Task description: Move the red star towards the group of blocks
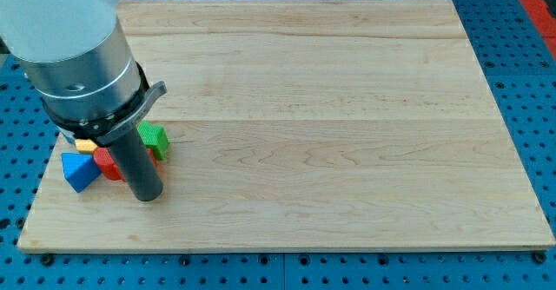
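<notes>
A tight group of blocks lies at the view's left on the wooden board (347, 108). It holds a blue triangular block (78, 169), a red block (108, 162) partly hidden by the rod, a small yellow block (84, 144) and a green block (155, 137). A sliver of another red block (157, 154) shows below the green one. I cannot make out which red piece is the star. My tip (148, 196) rests on the board just to the right of and below the red block, close beside the group.
The arm's large grey body (74, 60) covers the view's upper left and hides part of the group. A blue pegboard surface (521, 82) surrounds the board on all sides.
</notes>
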{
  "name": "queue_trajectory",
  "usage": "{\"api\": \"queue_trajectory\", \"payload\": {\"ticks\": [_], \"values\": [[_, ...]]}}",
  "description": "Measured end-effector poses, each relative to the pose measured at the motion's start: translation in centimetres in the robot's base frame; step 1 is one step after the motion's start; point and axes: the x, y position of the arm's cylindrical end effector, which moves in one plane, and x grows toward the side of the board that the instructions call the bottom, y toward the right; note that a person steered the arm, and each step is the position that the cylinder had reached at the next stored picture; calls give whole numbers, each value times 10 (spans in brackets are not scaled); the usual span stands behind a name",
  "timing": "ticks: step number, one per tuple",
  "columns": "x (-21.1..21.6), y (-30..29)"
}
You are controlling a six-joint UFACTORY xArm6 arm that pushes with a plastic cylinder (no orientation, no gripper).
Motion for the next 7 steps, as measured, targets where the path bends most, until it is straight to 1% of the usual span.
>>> {"api": "queue_trajectory", "payload": {"ticks": [4,7], "values": [[-6,-2],[-23,-9]]}}
